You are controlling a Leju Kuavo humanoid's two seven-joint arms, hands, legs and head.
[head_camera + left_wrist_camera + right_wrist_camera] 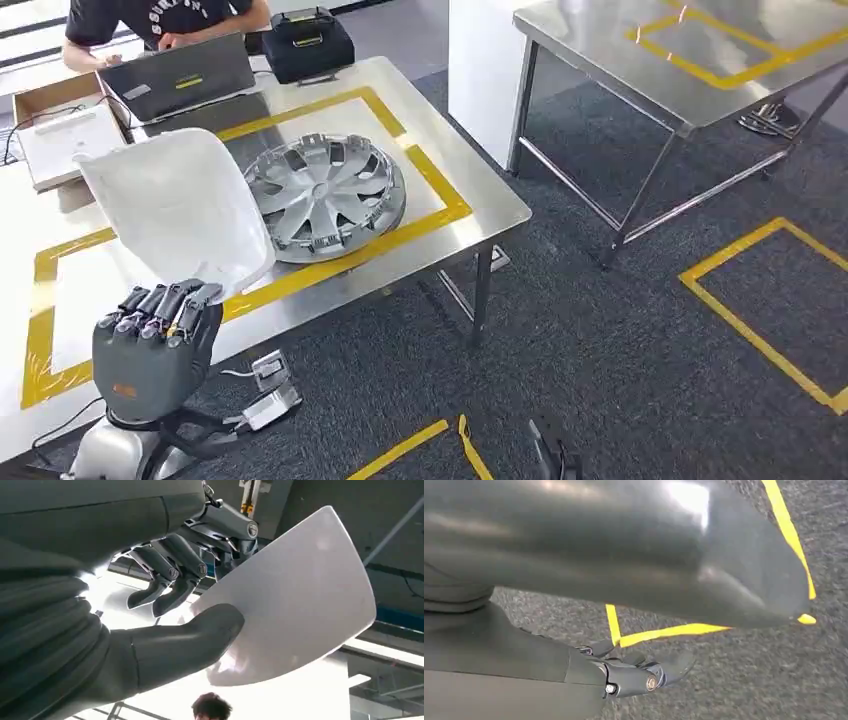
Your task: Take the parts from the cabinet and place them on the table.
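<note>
White panel [180,205] over steel table [480,190]; grey carpet [600,350] below.

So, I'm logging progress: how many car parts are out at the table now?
2. A silver hubcap lies on the near table inside the yellow tape; a white panel is held above the table by the left hand. Others may be out of view.
</note>
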